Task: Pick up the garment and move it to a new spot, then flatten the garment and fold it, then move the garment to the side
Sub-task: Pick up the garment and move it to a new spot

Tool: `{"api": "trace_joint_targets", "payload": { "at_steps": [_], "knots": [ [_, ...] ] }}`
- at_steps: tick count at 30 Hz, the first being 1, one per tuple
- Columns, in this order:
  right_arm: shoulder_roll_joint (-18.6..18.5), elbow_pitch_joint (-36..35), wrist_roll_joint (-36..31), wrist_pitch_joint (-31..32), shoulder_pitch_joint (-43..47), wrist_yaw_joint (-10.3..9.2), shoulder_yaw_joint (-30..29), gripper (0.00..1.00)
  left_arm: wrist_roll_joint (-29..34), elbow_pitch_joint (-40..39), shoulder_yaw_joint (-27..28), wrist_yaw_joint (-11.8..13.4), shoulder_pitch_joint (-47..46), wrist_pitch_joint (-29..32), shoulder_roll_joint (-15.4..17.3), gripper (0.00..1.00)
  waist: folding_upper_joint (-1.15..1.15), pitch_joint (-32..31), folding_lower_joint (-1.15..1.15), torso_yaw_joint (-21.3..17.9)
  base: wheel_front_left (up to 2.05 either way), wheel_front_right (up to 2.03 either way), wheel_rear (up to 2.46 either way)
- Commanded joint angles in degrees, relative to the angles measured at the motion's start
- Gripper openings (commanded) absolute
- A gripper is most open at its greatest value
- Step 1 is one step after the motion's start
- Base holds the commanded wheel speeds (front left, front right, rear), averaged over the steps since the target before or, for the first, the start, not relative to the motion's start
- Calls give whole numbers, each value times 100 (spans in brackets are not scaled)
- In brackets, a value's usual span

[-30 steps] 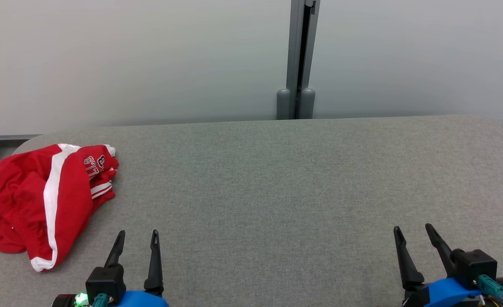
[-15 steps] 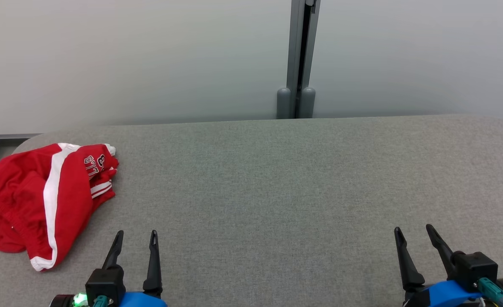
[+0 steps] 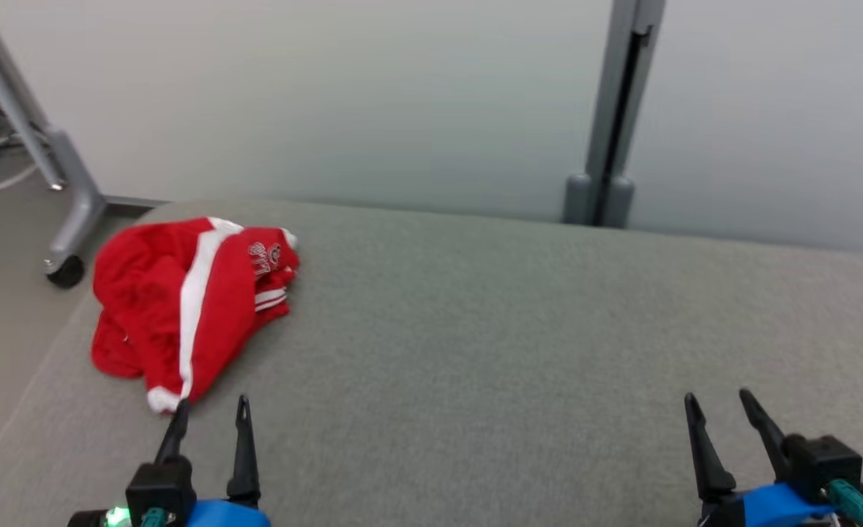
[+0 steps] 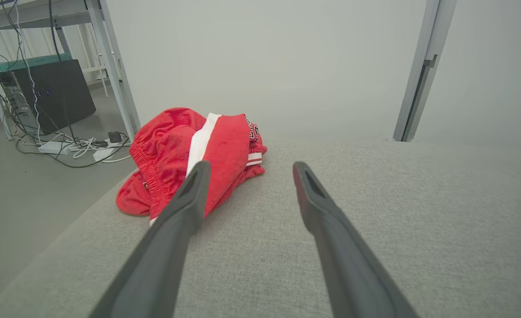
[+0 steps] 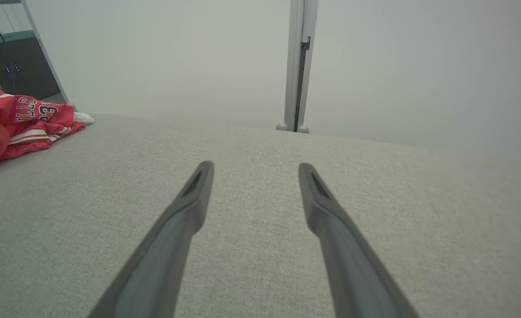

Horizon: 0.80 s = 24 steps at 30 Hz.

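The garment point(image 3: 182, 304) is a crumpled red pair of shorts with a white side stripe and lettering, lying at the far left end of the grey padded table point(image 3: 512, 329). My left gripper point(image 3: 211, 406) is open just in front of the garment's near hem, nothing between its fingers. The left wrist view has the garment point(image 4: 189, 154) ahead and to the left of the left gripper point(image 4: 248, 170), the left finger overlapping its hem. My right gripper point(image 3: 716, 401) is open over bare table at the lower right. In the right wrist view the garment point(image 5: 17, 121) lies far left of the right gripper point(image 5: 255, 168).
A grey wheeled frame leg point(image 3: 65, 212) stands on the floor beyond the table's left end. A grey vertical post point(image 3: 610, 124) rises behind the table against the pale wall. Cables and a dark box point(image 4: 52, 95) sit on the floor to the left. The table's left edge is close to the garment.
The head camera has turned left, so the whole picture shifted right. The garment lies as before; both grippers stay open, and the left gripper's tips now show nearer the garment's hem.
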Motion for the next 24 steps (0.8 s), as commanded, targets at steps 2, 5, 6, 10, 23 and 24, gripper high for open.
{"api": "trace_joint_targets", "payload": {
  "at_steps": [2, 5, 6, 10, 23, 24],
  "knots": [
    [-25, -28, 13, -32, 13, 1, 17, 100, -15, -40, 34, 6, 50, -27, 75, 100, 0, 210, 0, 618, 0, 0, 0],
    [-25, -13, 47, -49, -45, 1, 68, 100, -26, -76, 48, 31, 92, -22, 95, 100, 0, 245, 0, 1074, 0, 0, 0],
    [-25, -6, 62, -55, -62, 1, 63, 100, -30, -92, 42, 32, 101, -18, 96, 100, 0, 260, 0, 1219, 0, 0, 0],
    [-25, -5, 63, -59, -136, 1, 160, 100, -59, -146, 67, 71, 127, -11, 109, 100, 0, 311, 0, 1572, 0, 0, 0],
    [-27, 72, -10, -31, -279, 1, 286, 100, -204, -209, 142, 74, 210, -33, 74, 100, 0, 449, 0, 2129, 0, 0, 0],
    [-27, 79, -4, -37, -274, 1, 286, 100, -228, -212, 159, 54, 179, -25, 76, 100, 0, 447, 0, 2126, 0, 0, 0]
  ]
}}
